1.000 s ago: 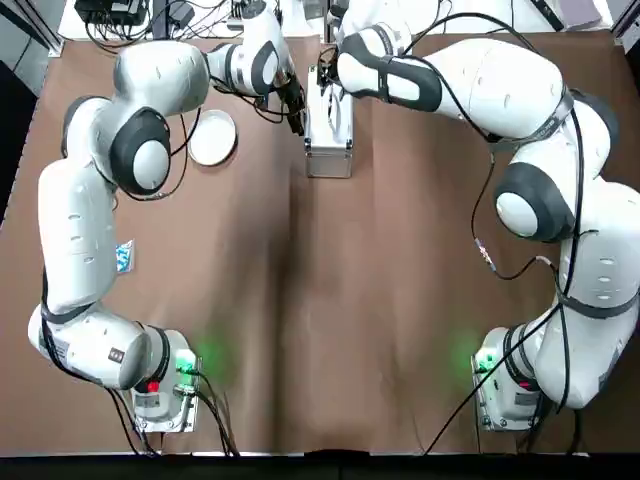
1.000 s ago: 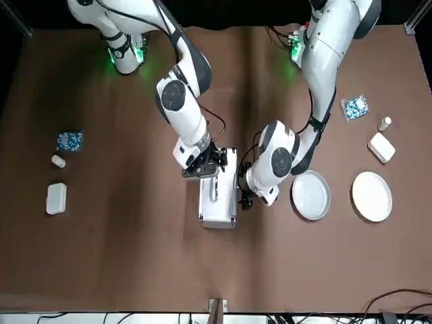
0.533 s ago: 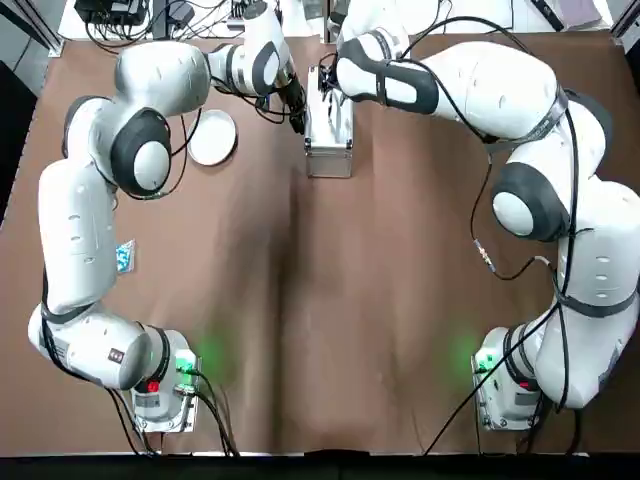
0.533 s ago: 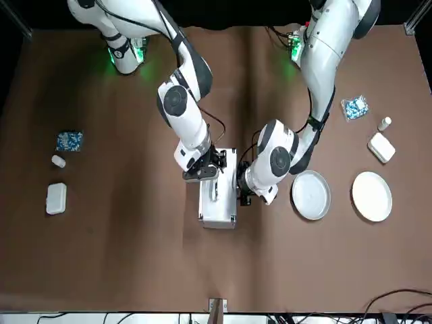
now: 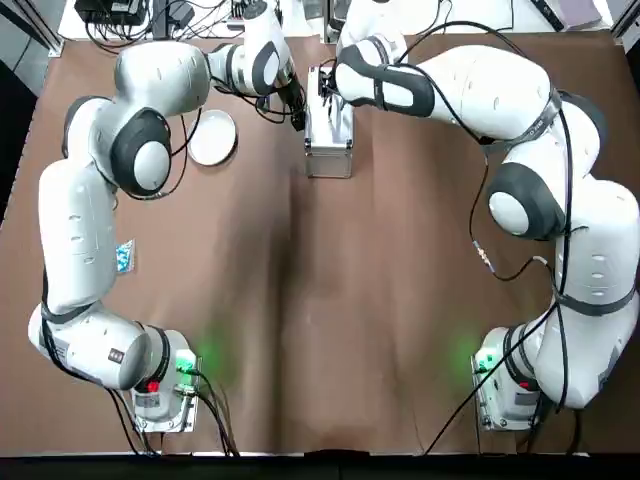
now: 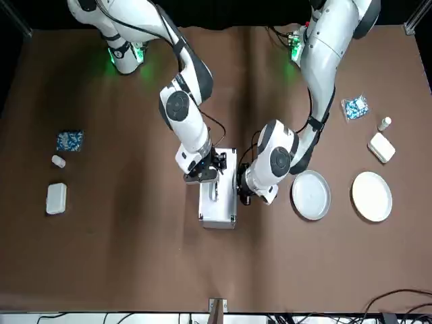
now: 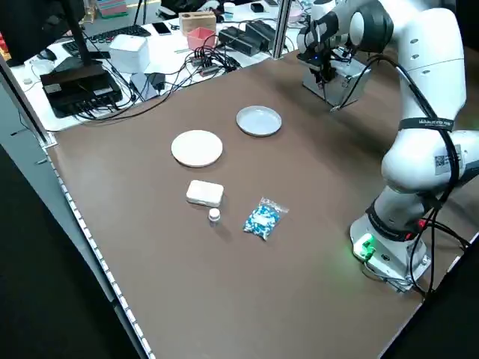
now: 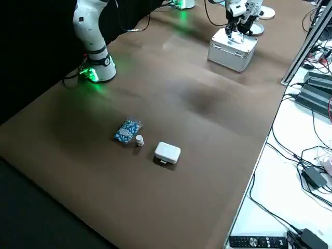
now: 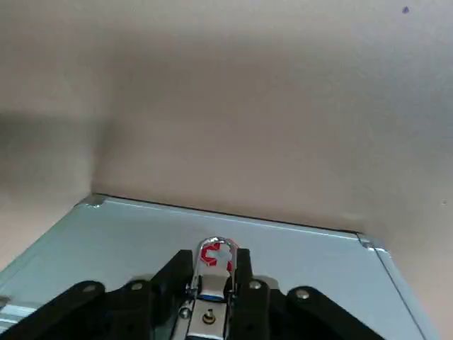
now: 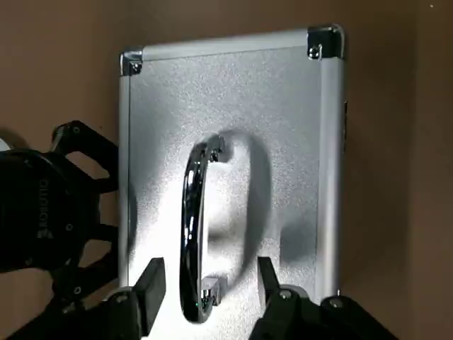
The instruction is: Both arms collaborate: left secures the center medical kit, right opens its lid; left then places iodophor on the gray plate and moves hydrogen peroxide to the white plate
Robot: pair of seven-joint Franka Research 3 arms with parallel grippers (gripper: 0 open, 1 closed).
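White arms with grey joints, black cables, green-lit bases.

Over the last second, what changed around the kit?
The right tool edged along the lid away from the robot, fingers open astride the handle, not gripping. The left tool shifted slightly along the kit's side. Lid shut; gray plate and white plate unchanged.
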